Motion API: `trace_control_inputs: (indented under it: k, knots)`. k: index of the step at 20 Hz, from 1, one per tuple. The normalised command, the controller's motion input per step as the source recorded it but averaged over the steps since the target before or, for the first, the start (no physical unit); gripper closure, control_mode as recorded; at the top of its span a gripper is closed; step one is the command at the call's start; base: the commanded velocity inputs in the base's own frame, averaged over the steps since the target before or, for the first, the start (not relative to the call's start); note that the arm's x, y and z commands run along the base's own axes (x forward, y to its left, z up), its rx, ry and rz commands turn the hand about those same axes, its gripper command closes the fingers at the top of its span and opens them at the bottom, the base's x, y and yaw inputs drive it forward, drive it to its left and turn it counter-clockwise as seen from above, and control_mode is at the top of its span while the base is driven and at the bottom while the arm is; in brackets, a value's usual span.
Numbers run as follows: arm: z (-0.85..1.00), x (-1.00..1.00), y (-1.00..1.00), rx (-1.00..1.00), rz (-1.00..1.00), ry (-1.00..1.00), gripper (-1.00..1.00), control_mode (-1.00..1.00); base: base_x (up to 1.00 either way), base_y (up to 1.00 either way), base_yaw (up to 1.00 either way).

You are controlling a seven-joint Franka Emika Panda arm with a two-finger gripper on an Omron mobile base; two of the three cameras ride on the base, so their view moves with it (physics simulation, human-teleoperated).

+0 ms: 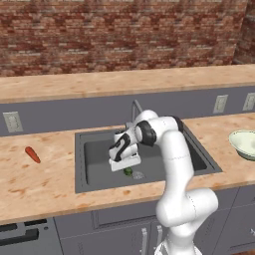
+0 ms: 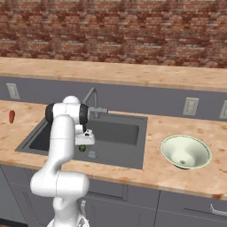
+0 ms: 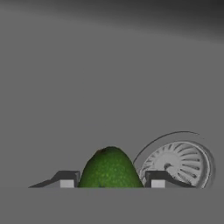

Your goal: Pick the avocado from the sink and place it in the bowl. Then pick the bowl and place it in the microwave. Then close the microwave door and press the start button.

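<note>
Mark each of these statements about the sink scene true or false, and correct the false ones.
1. The avocado sits between the two fingertips of the gripper. True.
2. The avocado lies in the bowl. False: it is in the sink, beside the drain.
3. The bowl stands on the counter, to the right of the sink. True.
4. The carrot lies in the sink. False: it lies on the counter left of the sink.
5. The bowl holds a carrot. False: the bowl is empty.

Avocado in sink beside drain; bowl on counter right.
</note>
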Motion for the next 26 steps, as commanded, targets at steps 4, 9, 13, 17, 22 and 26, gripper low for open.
trace_control_inputs:
  k: [4, 9, 13, 17, 22, 26]
  knots:
    - [1.00, -0.22, 0.00, 0.00, 0.00, -0.09, 1.00, -1.00, 0.00, 0.00, 0.00]
    - [1.00, -0.49, 0.00, -0.02, 0.00, -0.16, 1.00, -1.00, 0.00, 0.00, 0.00]
    - [1.00, -0.54, 0.00, -0.02, 0.00, -0.17, 1.00, -1.00, 0.00, 0.00, 0.00]
    - [1.00, -0.51, -0.14, -0.02, 0.00, -0.15, 1.00, -1.00, 0.00, 0.00, 0.00]
    - [0.63, -0.70, -0.57, -0.06, 0.05, -0.03, 1.00, -1.00, 0.00, 0.00, 0.00]
    - [0.69, -0.79, -0.69, -0.04, 0.04, -0.02, 1.00, -1.00, 0.00, 0.00, 0.00]
